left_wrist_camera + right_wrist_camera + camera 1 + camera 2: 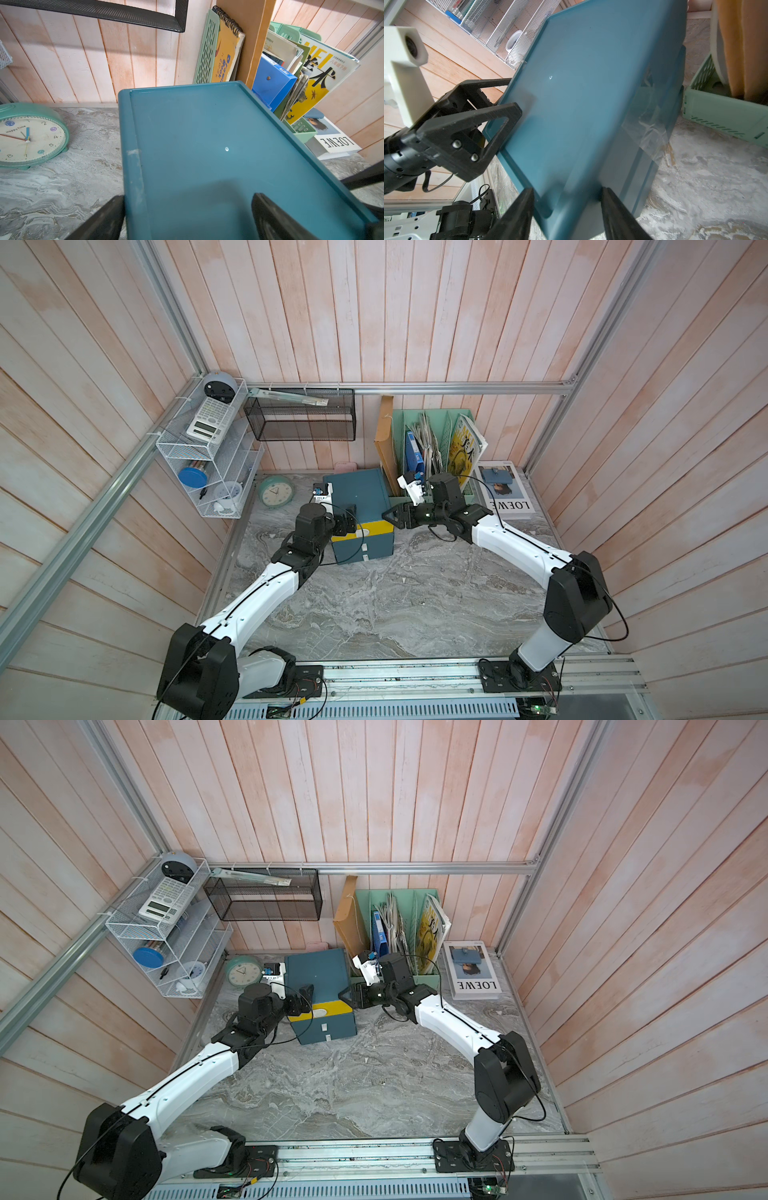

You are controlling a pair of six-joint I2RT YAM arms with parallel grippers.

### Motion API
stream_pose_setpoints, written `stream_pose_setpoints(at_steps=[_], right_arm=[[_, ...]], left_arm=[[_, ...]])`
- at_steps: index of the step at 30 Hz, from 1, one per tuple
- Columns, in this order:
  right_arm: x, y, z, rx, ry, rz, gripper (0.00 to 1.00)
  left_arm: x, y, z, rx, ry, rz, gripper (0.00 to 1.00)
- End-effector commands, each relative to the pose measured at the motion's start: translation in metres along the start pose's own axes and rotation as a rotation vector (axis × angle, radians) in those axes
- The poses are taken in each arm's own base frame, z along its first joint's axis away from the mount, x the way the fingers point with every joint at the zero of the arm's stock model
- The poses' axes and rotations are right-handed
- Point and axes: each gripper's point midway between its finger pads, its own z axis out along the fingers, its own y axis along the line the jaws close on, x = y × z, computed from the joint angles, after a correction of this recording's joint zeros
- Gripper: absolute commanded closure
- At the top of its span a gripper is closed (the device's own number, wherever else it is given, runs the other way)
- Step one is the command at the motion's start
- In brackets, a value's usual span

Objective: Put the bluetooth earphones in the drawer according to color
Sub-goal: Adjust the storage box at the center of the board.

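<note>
My left tool [347, 519] is wide open astride 1 edge of the small dark teal plastic 3-drawer chest [359, 493] on the grey marble table [395, 605]. My right tool [388, 517] straddles the other edge; squeezing or not, I cannot tell. I should steady it gently.

Mint clock [276, 491], green file rack [398, 423], LOEWE book [509, 497] on marble tabletop [415, 593]; wire shelves [183, 450] on wall.
</note>
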Motion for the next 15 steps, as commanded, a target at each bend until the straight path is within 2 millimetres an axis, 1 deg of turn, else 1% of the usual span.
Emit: stream_pose_setpoints(at_steps=[1, 4, 7, 11, 14, 15], right_arm=[[0.035, 0.018, 0.003, -0.062, 0.125, 0.022, 0.42], [0.027, 0.015, -0.004, -0.042, 0.101, 0.024, 0.39], [0.016, 0.013, -0.018, -0.016, 0.057, 0.016, 0.34], [-0.001, 0.010, -0.045, 0.035, -0.012, -0.018, 0.29], [-0.011, 0.003, -0.070, 0.104, -0.055, -0.051, 0.22], [-0.012, -0.002, -0.078, 0.130, -0.065, -0.053, 0.20]], left_arm=[[0.004, 0.000, -0.003, -0.005, 0.031, 0.045, 0.00], [-0.003, 0.001, -0.009, -0.019, 0.017, 0.046, 0.00], [-0.020, 0.006, -0.023, -0.046, -0.034, 0.045, 0.00], [-0.052, 0.011, -0.052, -0.080, -0.128, 0.040, 0.00], [-0.074, 0.016, -0.080, -0.104, -0.193, 0.015, 0.00], [-0.078, 0.019, -0.087, -0.120, -0.212, 0.002, 0.00]])
